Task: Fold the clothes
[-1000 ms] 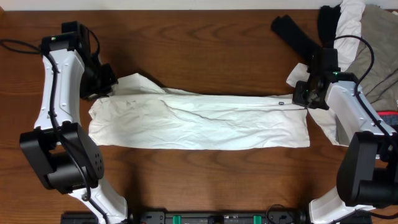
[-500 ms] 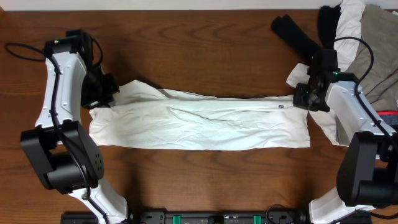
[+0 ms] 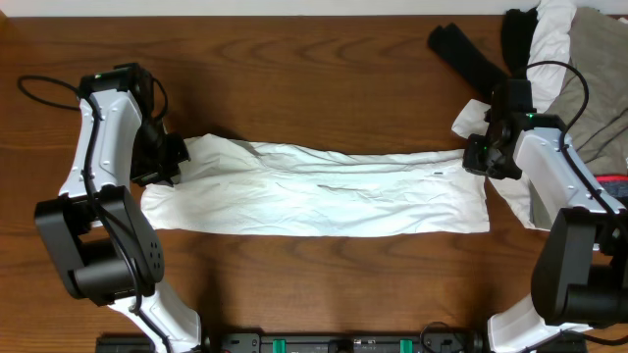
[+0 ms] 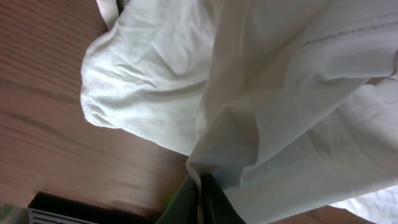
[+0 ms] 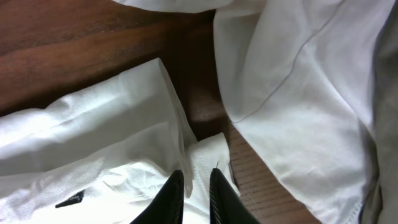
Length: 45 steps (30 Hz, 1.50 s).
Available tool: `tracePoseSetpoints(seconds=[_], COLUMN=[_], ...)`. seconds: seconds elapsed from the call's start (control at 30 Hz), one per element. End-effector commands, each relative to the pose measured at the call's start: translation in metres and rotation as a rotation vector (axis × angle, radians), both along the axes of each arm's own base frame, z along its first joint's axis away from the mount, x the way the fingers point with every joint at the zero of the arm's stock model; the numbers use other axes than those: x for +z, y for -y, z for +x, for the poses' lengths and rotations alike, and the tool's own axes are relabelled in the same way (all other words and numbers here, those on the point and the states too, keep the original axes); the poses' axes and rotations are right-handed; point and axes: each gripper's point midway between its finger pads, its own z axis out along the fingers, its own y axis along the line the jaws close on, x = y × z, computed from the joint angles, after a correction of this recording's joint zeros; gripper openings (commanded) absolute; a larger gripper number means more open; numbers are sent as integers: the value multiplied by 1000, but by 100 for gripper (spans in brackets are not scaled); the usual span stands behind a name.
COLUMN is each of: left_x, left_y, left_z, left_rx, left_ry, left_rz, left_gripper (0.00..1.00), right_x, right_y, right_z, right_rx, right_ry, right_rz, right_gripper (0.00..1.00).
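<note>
bright even light, wrist cams soft

Left arm (image 3: pixel 101 147) stretches to the white shirt's (image 3: pixel 314 191) left end, left gripper (image 4: pixel 199 198) pinched tight on a fold. Right arm (image 3: pixel 554 181) bends in at the shirt's right end, right gripper (image 5: pixel 198 190) low, fingers narrowly parted.

- One white shirt (image 3: pixel 314 191), folded into a long band.
- One wooden table (image 3: pixel 294 78).
- Two robot arms: the left arm (image 3: pixel 98 147) and the right arm (image 3: pixel 554 176).
- Two grippers: the left gripper (image 3: pixel 177 162) and the right gripper (image 3: pixel 478 157).
- Three colours of loose clothes in the far right heap: one black garment (image 3: pixel 469 56), one grey-khaki garment (image 3: pixel 601 74) and one white garment (image 3: pixel 555 27); more may lie hidden beneath.
- One red strip (image 3: pixel 613 181) at the right edge.
- Two black cables, one looping off each arm.
</note>
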Motion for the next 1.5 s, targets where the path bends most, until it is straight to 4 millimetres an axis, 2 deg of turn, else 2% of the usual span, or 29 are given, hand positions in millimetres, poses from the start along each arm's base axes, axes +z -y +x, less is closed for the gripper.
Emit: tracePoseSetpoints(seconds=[0.0, 0.07, 0.13, 0.2, 0.53, 0.83, 0.97, 1.17, 1.27, 1.33, 1.47], left_x=[2, 2, 2, 2, 1, 1, 1, 1, 1, 1, 1], left_y=[-5, -5, -5, -5, -5, -5, -5, -5, -5, -5, -5], left_z=[-4, -4, -4, -4, -4, -4, -3, -3, -3, -3, -3], left_rx=[2, 3, 3, 3, 3, 3, 2, 3, 3, 3, 3], left_ry=[-9, -9, -9, -9, -9, -9, -5, -5, -5, -4, -5], left_rz=[22, 22, 22, 22, 22, 22, 22, 22, 22, 22, 22], left_gripper=[6, 6, 6, 6, 6, 6, 6, 6, 6, 6, 6], right_x=[6, 7, 8, 9, 13, 13, 18, 23, 15, 3, -27], right_y=[-6, -21, -32, -33, -43, -43, -44, -59, -66, -71, -76], right_z=[4, 6, 9, 10, 18, 22, 35, 46, 42, 36, 7], right_rx=[36, 114, 180, 189, 207, 207, 187, 218, 232, 237, 230], right_ry=[23, 35, 49, 59, 99, 113, 169, 220, 190, 142, -24], right_rz=[48, 118, 169, 175, 230, 227, 228, 263, 266, 273, 292], right_gripper=[15, 15, 20, 26, 36, 37, 40, 40, 40, 40, 31])
